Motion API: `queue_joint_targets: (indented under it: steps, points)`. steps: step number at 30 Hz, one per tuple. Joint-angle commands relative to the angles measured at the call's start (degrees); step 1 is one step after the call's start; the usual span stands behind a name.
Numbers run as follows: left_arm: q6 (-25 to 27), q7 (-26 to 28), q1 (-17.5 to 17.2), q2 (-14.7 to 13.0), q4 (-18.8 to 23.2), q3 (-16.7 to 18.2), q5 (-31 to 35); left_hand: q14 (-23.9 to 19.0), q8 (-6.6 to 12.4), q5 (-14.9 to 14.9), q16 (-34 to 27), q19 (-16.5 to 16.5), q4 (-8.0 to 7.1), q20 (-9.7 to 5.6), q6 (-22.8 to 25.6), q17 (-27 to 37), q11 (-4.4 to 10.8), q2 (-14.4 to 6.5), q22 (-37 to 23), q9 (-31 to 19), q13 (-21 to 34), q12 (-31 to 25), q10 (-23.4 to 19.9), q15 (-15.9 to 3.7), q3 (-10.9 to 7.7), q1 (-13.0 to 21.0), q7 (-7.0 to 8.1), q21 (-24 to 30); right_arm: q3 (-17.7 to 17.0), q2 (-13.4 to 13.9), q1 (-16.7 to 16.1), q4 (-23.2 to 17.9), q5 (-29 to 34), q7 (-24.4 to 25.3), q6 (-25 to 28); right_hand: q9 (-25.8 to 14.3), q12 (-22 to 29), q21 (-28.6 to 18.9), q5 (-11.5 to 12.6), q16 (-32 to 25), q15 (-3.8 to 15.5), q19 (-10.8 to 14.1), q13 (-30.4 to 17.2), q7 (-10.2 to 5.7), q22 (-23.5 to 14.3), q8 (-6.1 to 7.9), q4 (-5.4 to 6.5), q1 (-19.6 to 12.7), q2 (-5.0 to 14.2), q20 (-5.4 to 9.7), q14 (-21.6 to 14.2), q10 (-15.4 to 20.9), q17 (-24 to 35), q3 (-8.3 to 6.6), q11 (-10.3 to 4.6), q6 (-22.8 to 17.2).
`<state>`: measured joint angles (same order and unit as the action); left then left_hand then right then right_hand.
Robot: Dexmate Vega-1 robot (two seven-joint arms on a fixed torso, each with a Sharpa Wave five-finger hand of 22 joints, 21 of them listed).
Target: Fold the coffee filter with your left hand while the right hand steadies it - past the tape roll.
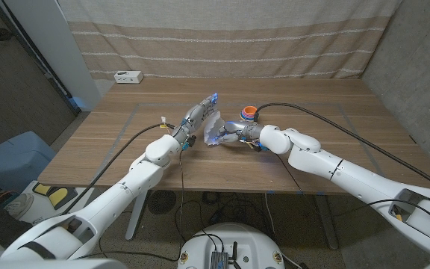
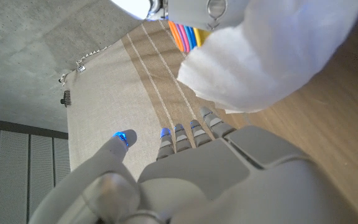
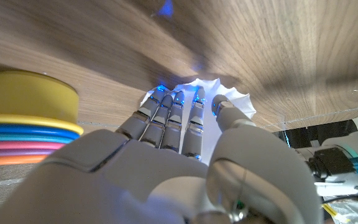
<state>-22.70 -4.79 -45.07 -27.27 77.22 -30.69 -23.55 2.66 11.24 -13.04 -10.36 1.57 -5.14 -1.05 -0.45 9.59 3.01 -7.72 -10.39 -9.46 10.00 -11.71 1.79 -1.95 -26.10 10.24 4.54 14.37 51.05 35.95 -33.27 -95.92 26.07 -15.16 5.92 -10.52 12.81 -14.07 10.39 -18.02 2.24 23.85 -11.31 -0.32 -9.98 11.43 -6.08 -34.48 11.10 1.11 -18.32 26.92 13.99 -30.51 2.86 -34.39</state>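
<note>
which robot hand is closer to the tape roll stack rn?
Right. The right robot hand sits just in front of the tape roll stack, on the coffee filter; the left robot hand is across the filter.

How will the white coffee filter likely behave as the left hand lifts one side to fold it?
The coffee filter looks thin, with a wavy edge, so it is probably floppy and very light. It would likely slide on the smooth wooden table unless the right hand, whose fingers lie on it, pins it. The left hand should meet little resistance.

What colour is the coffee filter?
White; the coffee filter shows best in the left wrist view.
</note>
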Motion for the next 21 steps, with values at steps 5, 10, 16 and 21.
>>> queue_joint_targets:
  steps: [5,10,16,21]
  points:
    - [6.39,18.35,-7.83,-0.39,11.87,3.72,7.3,-0.33,-0.46,0.49,-0.01,0.17,1.35,0.93,0.96,0.0,-1.29,-1.02,-0.18,-0.32,0.23,-0.03,-1.02,-0.25,-1.18,1.69,-2.0,-0.36,0.61,-0.37,0.63,0.61,0.03,-0.89,0.55,-0.34,-0.17,-0.22,0.23,-0.27,0.31,0.75,-0.16,0.53,-0.3,-0.09,0.41,-0.8,0.01,0.15,-0.48,0.67,0.27,-0.1,-0.06,-0.37]
    - [8.66,24.32,-10.66,0.18,14.69,4.85,8.5,-0.87,-0.5,0.65,-0.08,0.49,1.64,1.29,1.27,-0.03,-1.54,-1.6,-0.19,-0.32,0.23,-0.13,-1.6,0.03,-1.77,2.23,-2.41,-0.36,0.86,-0.35,0.93,0.74,0.28,-1.38,1.0,-0.35,-0.2,-0.2,0.22,-0.3,0.23,0.78,-0.17,0.65,-0.3,-0.1,0.43,-0.84,-0.03,0.13,-0.52,0.68,0.3,-0.06,0.05,-0.44]
    - [12.31,31.25,-13.7,1.63,17.78,6.0,9.55,-1.13,-0.5,0.94,-0.04,0.67,2.06,1.45,1.66,-0.06,-1.78,-1.5,-0.2,-0.32,0.23,-0.16,-1.99,0.34,-2.11,2.68,-2.9,-0.42,0.99,-0.47,1.25,1.31,0.09,-1.42,0.38,-0.35,-0.26,-0.13,0.22,-0.31,0.23,0.81,-0.17,0.74,-0.31,-0.15,0.49,-0.93,-0.01,0.16,-0.47,0.67,0.35,-0.01,0.16,-0.45]
    - [14.26,30.16,-14.1,1.31,18.54,6.06,7.29,-2.74,-0.52,1.49,-0.28,3.36,2.71,2.54,2.53,-0.05,-2.56,-1.29,-0.24,-0.33,0.24,-0.39,-3.48,1.15,-2.65,3.29,-3.81,0.36,1.08,-0.57,1.58,1.82,-0.07,-1.51,-0.22,-0.35,-0.27,-0.09,0.21,-0.34,0.21,0.81,-0.18,0.77,-0.31,-0.2,0.53,-0.97,-0.04,0.2,-0.5,0.73,0.38,0.03,0.01,-0.4]
